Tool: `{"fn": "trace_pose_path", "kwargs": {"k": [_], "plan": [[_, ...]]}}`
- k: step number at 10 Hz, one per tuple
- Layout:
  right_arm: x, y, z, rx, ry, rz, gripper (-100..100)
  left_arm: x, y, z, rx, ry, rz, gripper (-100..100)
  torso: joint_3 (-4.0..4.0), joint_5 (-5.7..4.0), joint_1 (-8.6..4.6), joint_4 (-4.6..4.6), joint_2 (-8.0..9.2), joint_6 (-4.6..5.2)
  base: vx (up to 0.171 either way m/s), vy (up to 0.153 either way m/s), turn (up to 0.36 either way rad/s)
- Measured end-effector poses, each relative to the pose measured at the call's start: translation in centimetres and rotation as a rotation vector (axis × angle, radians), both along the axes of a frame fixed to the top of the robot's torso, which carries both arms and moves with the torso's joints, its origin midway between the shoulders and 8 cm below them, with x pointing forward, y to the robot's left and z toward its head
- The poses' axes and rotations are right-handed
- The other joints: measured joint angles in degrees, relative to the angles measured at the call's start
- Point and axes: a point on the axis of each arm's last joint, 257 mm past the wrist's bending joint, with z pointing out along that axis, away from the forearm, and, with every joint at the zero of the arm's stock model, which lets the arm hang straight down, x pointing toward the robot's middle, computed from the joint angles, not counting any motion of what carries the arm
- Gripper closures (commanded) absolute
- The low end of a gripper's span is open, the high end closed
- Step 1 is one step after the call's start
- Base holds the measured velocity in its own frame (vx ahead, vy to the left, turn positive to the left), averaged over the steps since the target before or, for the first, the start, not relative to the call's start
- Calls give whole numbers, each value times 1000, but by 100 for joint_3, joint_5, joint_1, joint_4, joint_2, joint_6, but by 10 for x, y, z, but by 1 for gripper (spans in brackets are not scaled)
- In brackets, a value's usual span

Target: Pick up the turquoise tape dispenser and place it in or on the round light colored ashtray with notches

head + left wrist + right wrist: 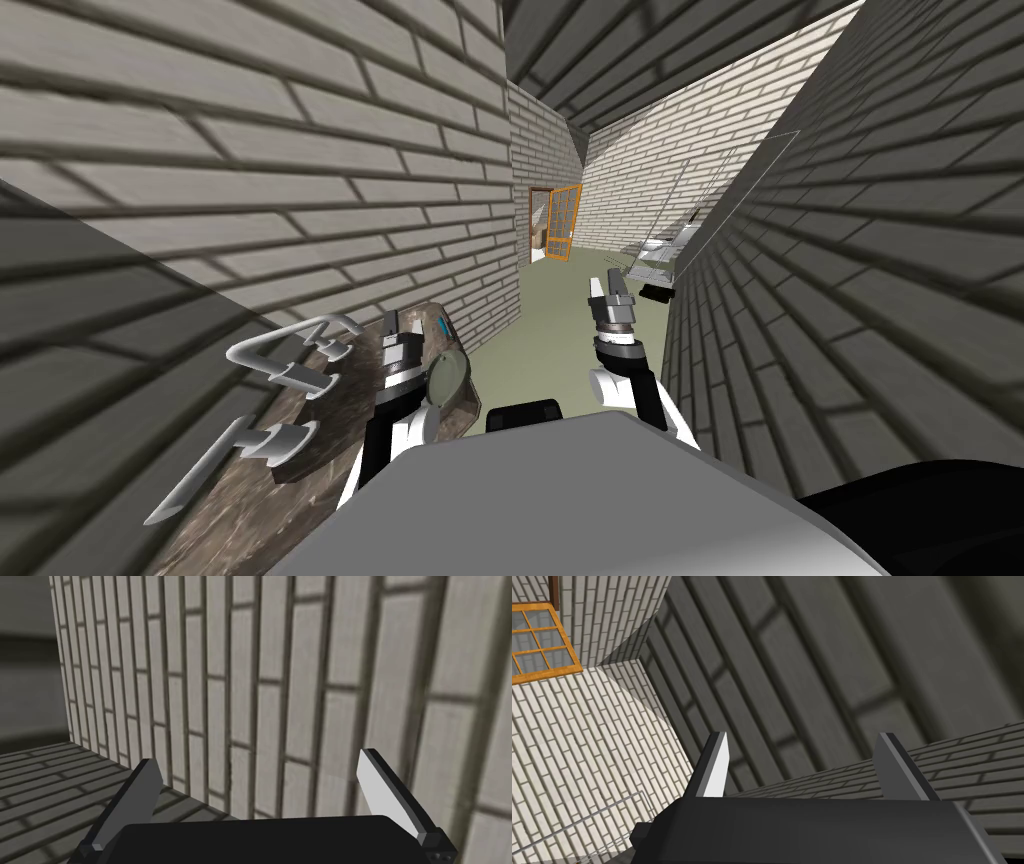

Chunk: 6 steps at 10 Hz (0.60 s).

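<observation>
Turquoise shows as one thin sliver on the mottled brown counter (240, 500) to my left. I take it for the tape dispenser (441, 326), though too little of it shows to read its shape. It lies just beside my left gripper (389, 320), off to the inner side and a little ahead of the fingertips, not between them. Nearer to me, close against my left forearm, sits the round pale grey-green ashtray (447, 375); I cannot make out its notches. The two things are near each other along the counter's edge.

My left gripper (257, 756) has its jaws wide apart and holds nothing. Its wrist camera looks at a pale brick wall (300, 676), so I judge the hand is aimed over and past the dispenser. My right gripper (607, 285) hangs out over the floor, well apart from the counter. Its jaws (803, 734) are equally spread and empty.

The step in hand is lining up the reach. To do it well, I would tip the left wrist down and swing it inward until the dispenser sits between the fingers. I would keep the jaws open and come in from above, so the forearm does not sweep the ashtray aside. Only then would I close on the dispenser's narrow sides.
</observation>
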Motion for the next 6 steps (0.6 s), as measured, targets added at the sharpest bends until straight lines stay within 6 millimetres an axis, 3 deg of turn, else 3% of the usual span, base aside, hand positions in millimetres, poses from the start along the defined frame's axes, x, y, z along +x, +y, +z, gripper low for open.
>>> {"fn": "trace_pose_path", "kwargs": {"k": [6], "plan": [[0,0,0,0,0,0,0,1,12,-24,151,140,10,-100,-3,-3,-11,-1,-5,0,15,-25,-43]]}}
